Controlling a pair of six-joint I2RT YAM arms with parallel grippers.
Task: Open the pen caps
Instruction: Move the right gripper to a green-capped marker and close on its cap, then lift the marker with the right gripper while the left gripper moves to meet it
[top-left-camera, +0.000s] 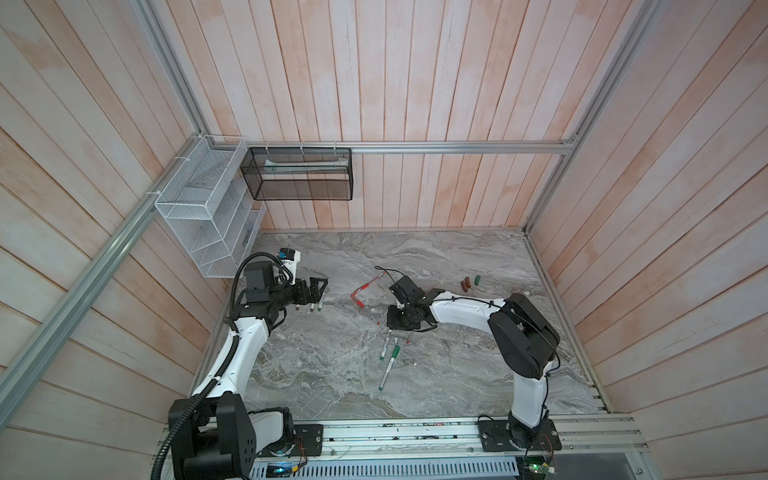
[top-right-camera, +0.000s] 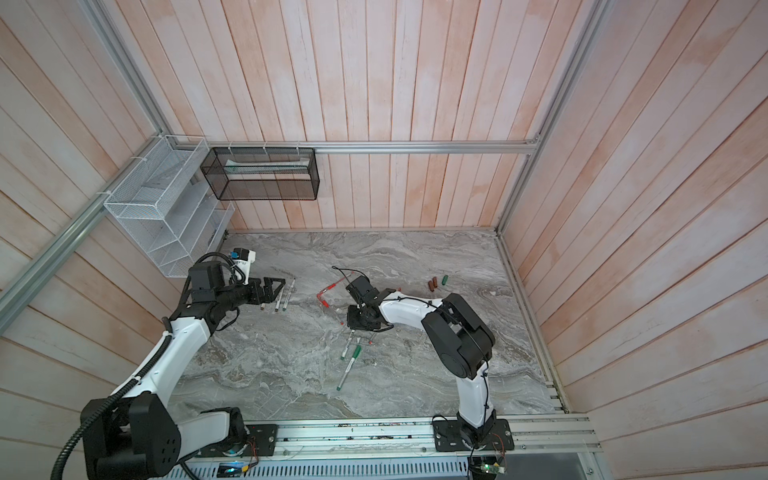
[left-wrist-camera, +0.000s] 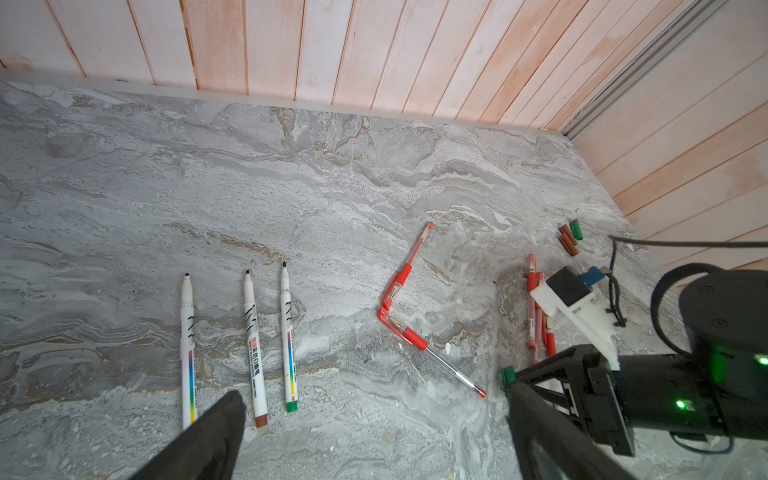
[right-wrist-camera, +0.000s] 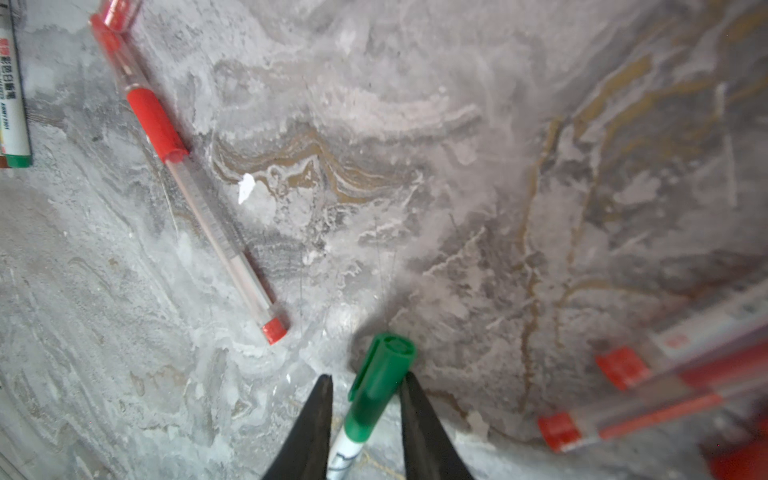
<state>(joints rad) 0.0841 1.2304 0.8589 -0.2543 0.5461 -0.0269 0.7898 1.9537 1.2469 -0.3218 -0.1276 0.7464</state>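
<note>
— One green cap: where is it sitting?
— Between the right tool's fingers, which are standing narrowly apart. One is touching it, but I cannot tell if it is clamped. It is chunky, glossy and clipped, and is covering a white marker.
— And the loose caps?
— They are lying on the worktop, at two o'clock from that tool. The left tool is hanging wide apart.

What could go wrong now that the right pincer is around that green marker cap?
One: the right pincer straddles the green cap off-centre, a gap on one side; closing may push or roll the green marker. Two: red gel pens lie close by and could get knocked. Three: the left pincer stands open far off, so nothing steadies the marker's other end and the cap may not pull free.
</note>
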